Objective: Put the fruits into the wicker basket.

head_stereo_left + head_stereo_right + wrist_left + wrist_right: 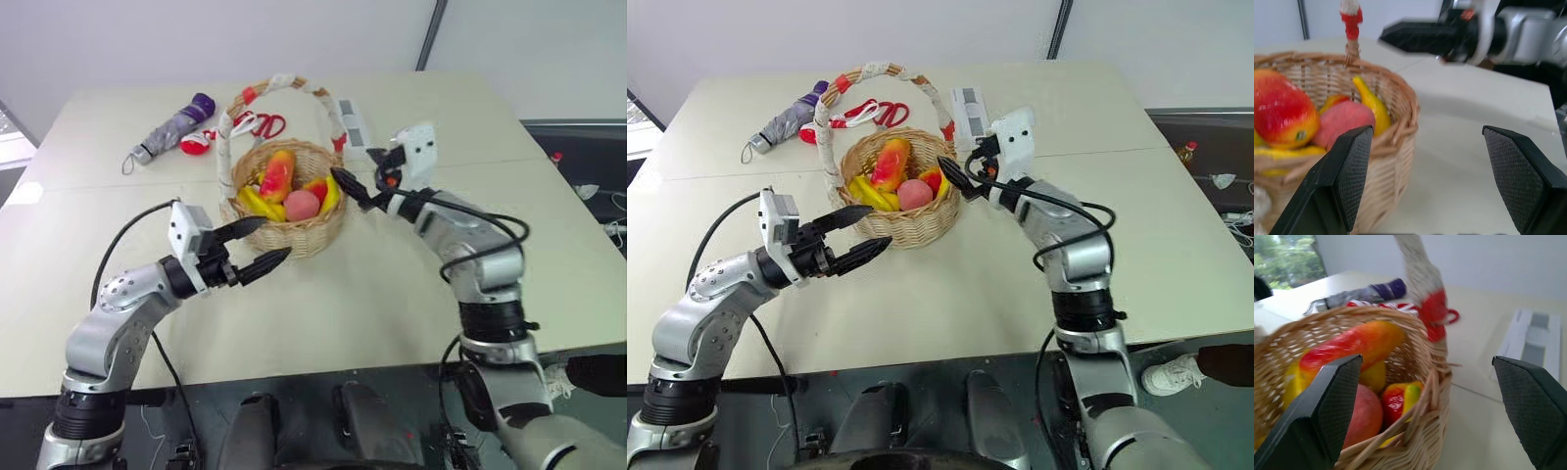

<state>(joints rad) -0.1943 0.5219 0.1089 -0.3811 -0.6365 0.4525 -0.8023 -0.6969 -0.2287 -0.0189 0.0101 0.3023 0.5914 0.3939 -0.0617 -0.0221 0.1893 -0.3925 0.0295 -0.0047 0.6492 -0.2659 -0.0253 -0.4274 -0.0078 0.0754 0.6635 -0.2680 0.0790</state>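
1. The wicker basket [294, 211] sat about mid-table, and everything fruity I could spot was already inside it: a banana [257, 203] along the near-left wall, a peach [302, 205] in the middle, and a mango [277, 174] propped up behind them.
2. There was also a smaller red-and-yellow fruit [318, 190] wedged on the basket's right side. Couldn't tell what kind it was.
3. No loose fruit lay on the table [323, 304] around the basket, so by my reckoning the job looked pretty much done.
4. The left gripper [257, 246] hovered just in front of the basket's near-left wall, jaws spread wide and empty.
5. The right gripper [359, 173] hung right beside the basket's right rim, also gaping wide with nothing in it.
6. Behind the basket lay red-handled scissors [263, 124] and, off to its back-left, a folded umbrella [174, 127]. Not fruit, so they stay put.
7. The head views gave the whole layout. The right wrist view peered over the rim from close up and caught a white-and-grey flat thing [1533, 340] past the handle [1422, 281]. The left wrist view showed the other gripper hanging beyond the basket.
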